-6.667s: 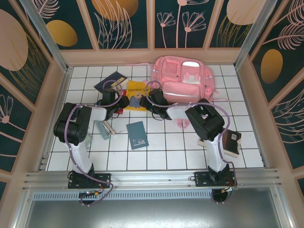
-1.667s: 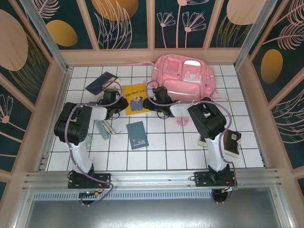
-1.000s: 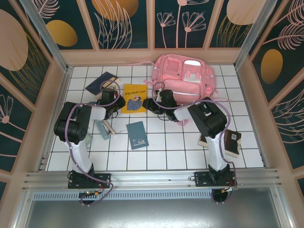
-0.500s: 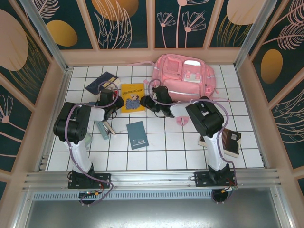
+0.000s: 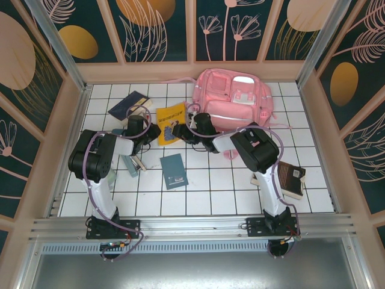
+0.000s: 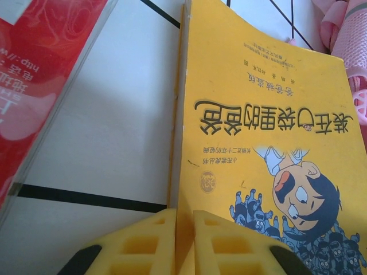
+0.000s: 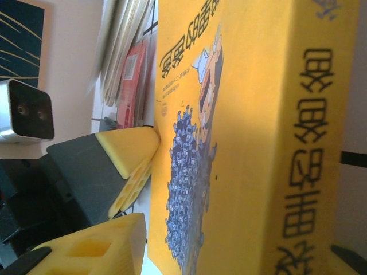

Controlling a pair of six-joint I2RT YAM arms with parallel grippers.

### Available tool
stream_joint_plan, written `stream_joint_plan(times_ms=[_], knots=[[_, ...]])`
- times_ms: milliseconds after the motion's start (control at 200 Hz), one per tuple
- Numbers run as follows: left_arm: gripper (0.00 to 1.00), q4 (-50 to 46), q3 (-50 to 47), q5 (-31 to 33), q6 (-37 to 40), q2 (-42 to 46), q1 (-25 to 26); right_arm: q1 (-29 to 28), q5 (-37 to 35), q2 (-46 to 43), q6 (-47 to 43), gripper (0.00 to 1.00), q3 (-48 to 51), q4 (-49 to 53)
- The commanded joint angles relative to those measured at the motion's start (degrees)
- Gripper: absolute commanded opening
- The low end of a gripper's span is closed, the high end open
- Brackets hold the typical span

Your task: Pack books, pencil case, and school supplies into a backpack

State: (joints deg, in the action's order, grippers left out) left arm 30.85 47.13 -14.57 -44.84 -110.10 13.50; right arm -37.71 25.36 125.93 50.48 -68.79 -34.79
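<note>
The yellow book [image 5: 170, 116] with a blue picture lies askew left of the pink backpack [image 5: 236, 99]. My left gripper [image 5: 153, 130] is shut on it. In the left wrist view the gripper [image 6: 184, 240] pinches the book's [image 6: 252, 114] near edge between both pads. My right gripper [image 5: 181, 129] is at the book's right side. In the right wrist view the book [image 7: 229, 143] stands tilted between the right gripper's [image 7: 218, 258] open fingers, with a sliver of gap at the lower-left finger [image 7: 92, 249]. The left gripper's fingers [image 7: 129, 152] show behind it.
A navy book [image 5: 127, 104] lies at the back left, a teal book [image 5: 174, 170] in the middle and a thick brown book [image 5: 289, 179] at the right. A red piece [image 6: 40, 86] lies beside the yellow book. Small supplies [image 5: 131, 162] lie by the left arm.
The yellow book has turned and tipped up between the two grippers. The right gripper has shifted left against it, and the left gripper stays on its edge.
</note>
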Motion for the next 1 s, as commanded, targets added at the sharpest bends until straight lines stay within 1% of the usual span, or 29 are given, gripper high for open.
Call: stream_joint_plan(times_ms=[0,30,90,110,165,195,265,330,430,460,490,586,726,856,876,991], knots=[[0.19,-4.70,-0.73,-9.04,0.35,-0.21,2.80,-2.16,-1.16,-1.76,-0.53,0.39,0.47,1.04],[0.22,-4.87,-0.64,-8.87,0.37,-0.20,2.79,-1.87,-0.96,-1.76,0.45,0.36,1.32,0.08],[0.33,-5.25,-0.25,-8.89,0.49,-0.04,2.77,-1.40,-0.35,-1.83,1.83,0.29,2.75,-2.17],[0.38,-5.35,-0.16,-8.81,0.54,0.13,2.76,-1.35,-0.05,-1.88,1.97,0.22,3.15,-2.85],[0.51,-6.65,0.43,-8.26,0.98,0.73,2.81,-1.25,0.29,-2.32,2.25,0.14,4.02,-4.25],[0.54,-7.50,0.75,-7.80,1.37,1.39,2.78,-1.29,0.30,-2.72,2.20,0.11,4.43,-4.80],[0.60,-9.46,1.43,-6.49,2.19,3.42,2.78,-1.31,0.33,-4.22,1.79,0.01,5.52,-6.02],[0.67,-11.34,2.09,-5.14,3.00,5.60,2.83,-1.31,-0.03,-6.32,0.82,0.00,6.43,-6.20],[0.70,-13.83,3.19,-3.19,3.95,9.56,2.76,-1.33,-1.42,-10.74,-1.03,0.00,8.28,-5.69],[0.76,-14.42,3.34,-2.72,4.06,10.77,2.78,-1.35,-1.94,-12.19,-1.80,0.00,8.85,-5.33],[0.79,-14.97,3.62,-2.32,4.12,11.54,2.80,-1.39,-2.74,-13.89,-2.48,0.00,9.43,-4.83],[0.80,-15.83,4.27,-1.88,4.38,15.63,2.77,-1.05,-4.93,-19.44,-4.30,0.00,12.41,-3.75],[0.78,-16.28,5.32,-1.88,5.16,18.52,3.57,0.04,-8.44,-28.26,-6.15,0.00,18.08,-1.81],[0.78,-20.01,8.28,1.54,9.16,18.30,7.19,1.63,-13.60,-39.14,-7.83,0.00,25.41,0.68],[0.77,-20.52,10.18,1.99,9.79,18.07,7.74,2.11,-14.41,-40.90,-7.97,0.00,26.70,1.50],[0.74,-22.09,13.47,4.14,12.74,16.29,11.35,5.32,-17.22,-52.00,-8.38,0.00,34.25,4.65]])
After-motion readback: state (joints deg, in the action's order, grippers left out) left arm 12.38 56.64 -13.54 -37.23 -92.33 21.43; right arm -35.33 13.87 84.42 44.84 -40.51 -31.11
